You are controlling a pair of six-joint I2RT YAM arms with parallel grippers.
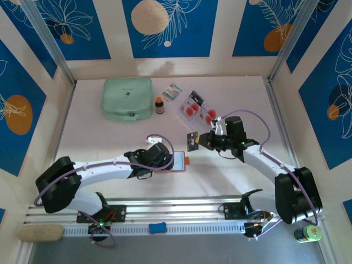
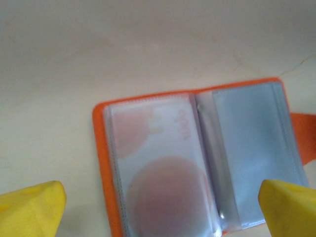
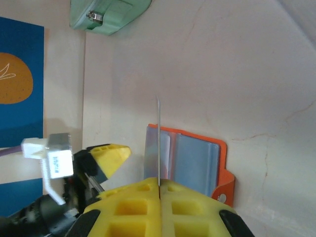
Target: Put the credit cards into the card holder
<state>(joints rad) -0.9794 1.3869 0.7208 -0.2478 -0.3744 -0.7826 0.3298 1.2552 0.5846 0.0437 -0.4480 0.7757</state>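
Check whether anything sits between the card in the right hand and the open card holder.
Nothing visible lies between them. The card is pinched in the shut right hand, close to the open card holder. The open left hand straddles the holder and may crowd the approach.

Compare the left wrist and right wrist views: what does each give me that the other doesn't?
Left wrist: a red-spotted card already pocketed in the left page, with the right page looking empty. Right wrist: a credit card seen edge-on, pinched in the shut jaws of the right gripper, plus the mint-green zip pouch. Both: the open card holder.
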